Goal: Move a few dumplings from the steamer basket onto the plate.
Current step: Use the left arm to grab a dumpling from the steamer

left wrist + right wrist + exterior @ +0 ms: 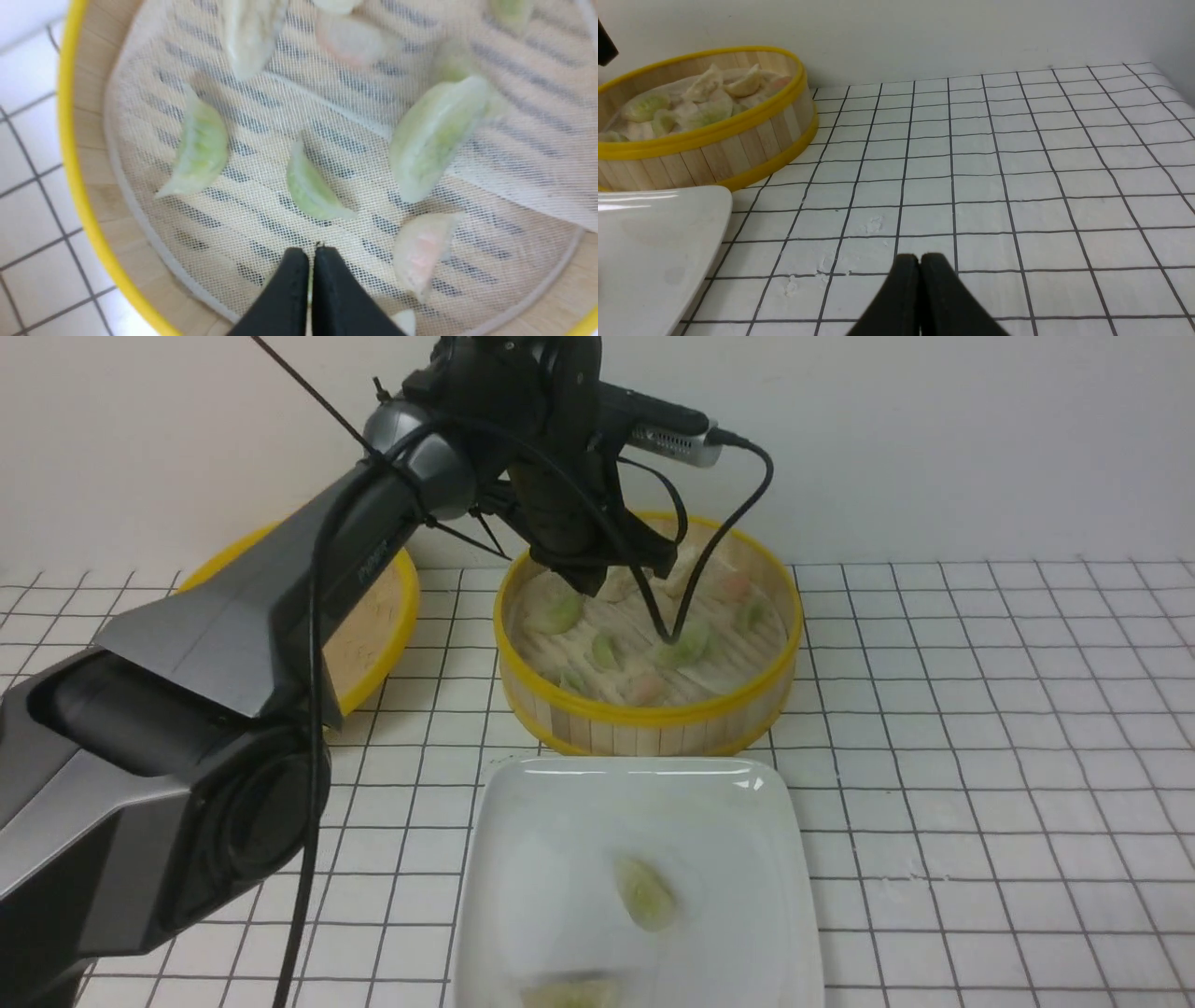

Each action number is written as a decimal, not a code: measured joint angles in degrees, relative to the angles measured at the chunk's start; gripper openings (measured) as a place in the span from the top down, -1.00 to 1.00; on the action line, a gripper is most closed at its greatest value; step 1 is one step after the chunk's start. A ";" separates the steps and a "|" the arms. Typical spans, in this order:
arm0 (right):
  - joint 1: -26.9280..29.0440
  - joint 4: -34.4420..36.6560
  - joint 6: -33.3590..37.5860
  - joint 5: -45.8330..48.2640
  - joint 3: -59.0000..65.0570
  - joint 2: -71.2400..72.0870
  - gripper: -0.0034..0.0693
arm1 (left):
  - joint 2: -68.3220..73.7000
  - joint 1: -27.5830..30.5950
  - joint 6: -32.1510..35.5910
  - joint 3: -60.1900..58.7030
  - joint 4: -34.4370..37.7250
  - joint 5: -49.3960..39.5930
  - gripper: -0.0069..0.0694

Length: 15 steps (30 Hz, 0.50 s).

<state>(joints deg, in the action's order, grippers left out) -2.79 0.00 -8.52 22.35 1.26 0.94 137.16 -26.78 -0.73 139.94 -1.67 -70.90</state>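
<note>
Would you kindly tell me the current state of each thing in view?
Left gripper: jaws shut, empty.
Right gripper: jaws shut, empty.
Steamer basket: uncovered.
Lid: off, lying beside basket.
Plate: holding two dumplings.

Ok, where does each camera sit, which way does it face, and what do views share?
Front view: between the arms, facing forward over the plate and steamer basket; the left arm reaches over the basket.
Left wrist view: on the left wrist, looking down into the basket at green dumplings; left gripper shows, shut.
Right wrist view: on the right wrist, low over the table, facing the wall; right gripper shows, shut.
Shared: all three see the basket; front and right wrist also see the plate.
</note>
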 joint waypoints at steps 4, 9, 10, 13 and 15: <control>0.00 0.00 0.00 0.00 0.00 0.00 0.94 | -0.06 0.00 0.00 -1.06 -0.05 -0.15 0.83; 0.00 0.00 0.00 0.00 0.00 0.00 0.94 | 0.52 0.00 0.39 -3.65 -0.81 -0.30 0.64; 0.00 0.00 0.00 0.00 0.00 0.00 0.94 | 0.95 0.00 0.73 -3.93 -1.40 -0.30 0.55; 0.00 0.00 0.00 0.00 0.00 0.00 0.94 | 2.62 0.00 0.39 -4.09 -2.47 -0.36 0.11; 0.00 0.00 0.00 0.00 0.00 0.00 0.94 | 3.68 0.00 0.33 -4.15 -2.67 -0.36 -0.17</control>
<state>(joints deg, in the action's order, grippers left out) -2.79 0.00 -8.52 22.35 1.26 0.94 140.83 -26.78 -0.40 135.79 -4.34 -71.26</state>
